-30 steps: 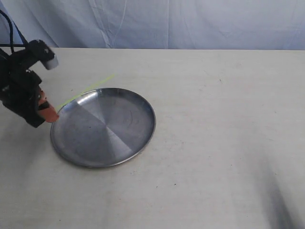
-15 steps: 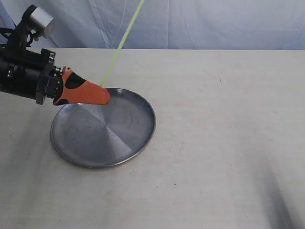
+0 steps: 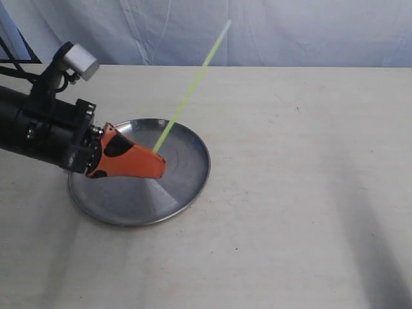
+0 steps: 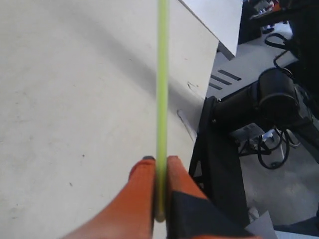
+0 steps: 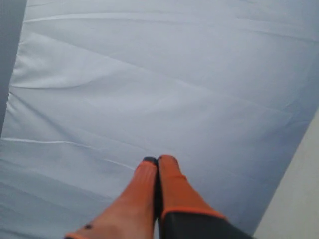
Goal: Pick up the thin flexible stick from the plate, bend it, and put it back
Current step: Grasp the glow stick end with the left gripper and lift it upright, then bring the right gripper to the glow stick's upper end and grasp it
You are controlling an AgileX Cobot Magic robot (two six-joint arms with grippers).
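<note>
The stick [image 3: 192,87] held above the plate [image 3: 205,168], left side of worktop [image 3: 302,193].
Straight, slanting up toward the far edge; left fingers [image 3: 132,161] clamped tight on its lower end. Right fingers [image 5: 142,196] pressed together, empty.

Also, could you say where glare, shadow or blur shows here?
Exterior view: the plate mirrors light in wedges; a soft shadow crosses the table at right. Left wrist view: the stick looks soft-edged near the lens. Right wrist view: even light, no glare.
</note>
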